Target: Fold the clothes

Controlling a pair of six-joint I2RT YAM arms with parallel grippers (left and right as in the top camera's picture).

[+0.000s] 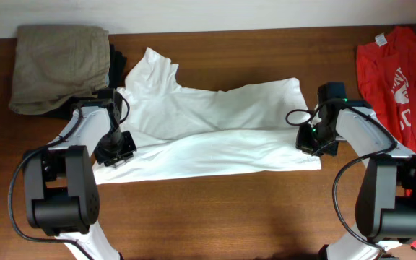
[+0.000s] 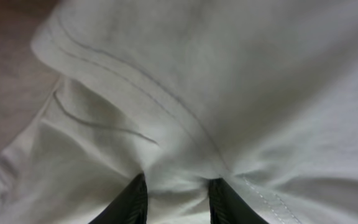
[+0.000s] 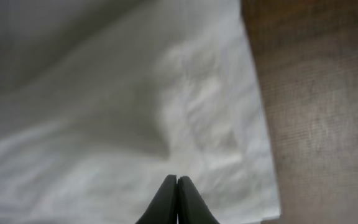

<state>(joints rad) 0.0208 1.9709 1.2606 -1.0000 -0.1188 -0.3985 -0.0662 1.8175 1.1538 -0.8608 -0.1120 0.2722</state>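
The white T-shirt (image 1: 215, 130) lies spread across the middle of the table, its lower part folded up over itself, one sleeve pointing to the back left. The print does not show. My left gripper (image 1: 118, 148) is at the shirt's left edge. In the left wrist view its fingers (image 2: 178, 196) hold a bunched fold of the white cloth (image 2: 229, 93) between them. My right gripper (image 1: 310, 139) is over the shirt's right edge. In the right wrist view its fingers (image 3: 177, 196) are shut tight with nothing visible between them, just above the cloth (image 3: 117, 124).
A khaki folded garment (image 1: 56, 65) over a black one (image 1: 115, 61) sits at the back left. A red T-shirt (image 1: 399, 79) with white print lies at the far right. Bare wood table (image 1: 215, 217) runs along the front.
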